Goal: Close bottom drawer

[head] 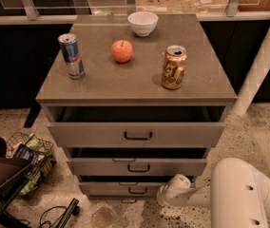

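Observation:
The grey cabinet [135, 80] has three drawers, all pulled out a little. The bottom drawer [125, 189] is the lowest grey front with a small dark bar handle [138, 191]; a dark gap shows above it. My white arm [246, 194] reaches in from the lower right. The gripper [169, 192] is at the end of it, low near the floor, right beside the bottom drawer's right end. Whether it touches the drawer front cannot be told.
On the cabinet top stand a blue can [72, 56], an orange-red apple [122, 51], a gold can [174, 67] and a white bowl [142, 23]. A wire basket with packets [30, 160] and cables [59, 213] lie on the floor at left. A white post [261, 65] stands at right.

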`<state>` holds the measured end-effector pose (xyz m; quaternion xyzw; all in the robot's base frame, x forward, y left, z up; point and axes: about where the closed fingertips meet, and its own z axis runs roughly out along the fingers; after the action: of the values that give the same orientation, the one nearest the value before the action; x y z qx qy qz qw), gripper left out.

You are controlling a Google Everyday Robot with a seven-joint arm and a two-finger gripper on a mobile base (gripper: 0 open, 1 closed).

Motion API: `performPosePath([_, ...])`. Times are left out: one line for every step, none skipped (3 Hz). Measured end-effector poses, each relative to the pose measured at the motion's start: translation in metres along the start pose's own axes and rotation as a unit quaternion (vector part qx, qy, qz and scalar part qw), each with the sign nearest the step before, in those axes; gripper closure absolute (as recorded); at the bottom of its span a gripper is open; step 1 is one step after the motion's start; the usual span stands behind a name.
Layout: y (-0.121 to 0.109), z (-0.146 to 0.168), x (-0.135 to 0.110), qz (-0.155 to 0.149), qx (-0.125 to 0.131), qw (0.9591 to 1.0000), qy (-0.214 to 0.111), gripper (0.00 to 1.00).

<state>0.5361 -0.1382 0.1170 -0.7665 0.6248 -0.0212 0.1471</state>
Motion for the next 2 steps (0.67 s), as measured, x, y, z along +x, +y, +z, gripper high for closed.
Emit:
performPosePath([0.0013, 0.0010, -0.0006, 0.000, -0.001, 1.0000, 0.000, 0.82])
performPosePath([0.0025, 0.0019, -0.0013, 0.000, -0.002, 1.0000, -0.001, 0.59])
